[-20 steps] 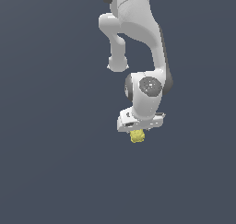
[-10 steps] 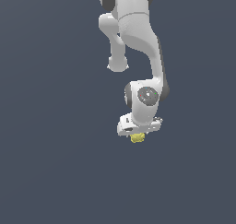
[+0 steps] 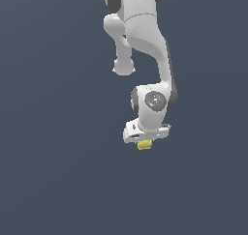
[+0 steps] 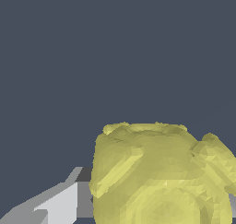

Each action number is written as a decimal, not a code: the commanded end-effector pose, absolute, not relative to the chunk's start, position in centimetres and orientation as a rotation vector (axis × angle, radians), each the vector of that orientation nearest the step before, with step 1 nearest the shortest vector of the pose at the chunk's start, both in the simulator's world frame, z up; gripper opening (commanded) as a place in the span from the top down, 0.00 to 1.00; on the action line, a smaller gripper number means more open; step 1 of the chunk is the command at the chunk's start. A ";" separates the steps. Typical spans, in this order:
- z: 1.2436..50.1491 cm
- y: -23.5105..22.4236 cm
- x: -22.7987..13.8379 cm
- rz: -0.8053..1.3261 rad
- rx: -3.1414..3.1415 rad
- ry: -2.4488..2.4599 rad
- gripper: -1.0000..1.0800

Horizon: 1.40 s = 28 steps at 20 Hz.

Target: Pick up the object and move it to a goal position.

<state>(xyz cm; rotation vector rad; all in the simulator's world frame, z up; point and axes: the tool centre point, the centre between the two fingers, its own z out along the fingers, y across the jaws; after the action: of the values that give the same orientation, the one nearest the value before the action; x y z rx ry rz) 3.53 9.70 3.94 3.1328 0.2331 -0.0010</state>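
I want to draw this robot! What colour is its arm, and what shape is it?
The arm is shiny white, made of fat rounded tubes with dark grey joints. One joint has a round grey cap. The gripper is a flat white block. No cables show.

Matt, bumpy object (image 4: 159, 177); smooth glossy white end effector (image 3: 144, 141)

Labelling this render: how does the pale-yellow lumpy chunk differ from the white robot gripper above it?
The pale-yellow lumpy chunk is bumpy and roughly round; the white robot gripper is smooth and blocky. The chunk is much smaller than the gripper. The chunk sits directly beneath the gripper's underside. Both stand before the same plain dark background.
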 end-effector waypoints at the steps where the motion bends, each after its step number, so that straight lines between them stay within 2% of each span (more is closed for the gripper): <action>1: 3.9 9.7 3.5 -0.001 3.133 0.233 1.00; 8: 4.9 9.6 3.8 0.011 3.132 0.268 1.00; 14: 7.6 9.3 4.6 0.041 3.128 0.370 1.00; 28: 19.6 8.4 7.8 0.173 3.070 0.809 1.00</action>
<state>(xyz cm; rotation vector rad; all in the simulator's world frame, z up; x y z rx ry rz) 7.44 8.51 18.18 3.0805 0.7547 0.1575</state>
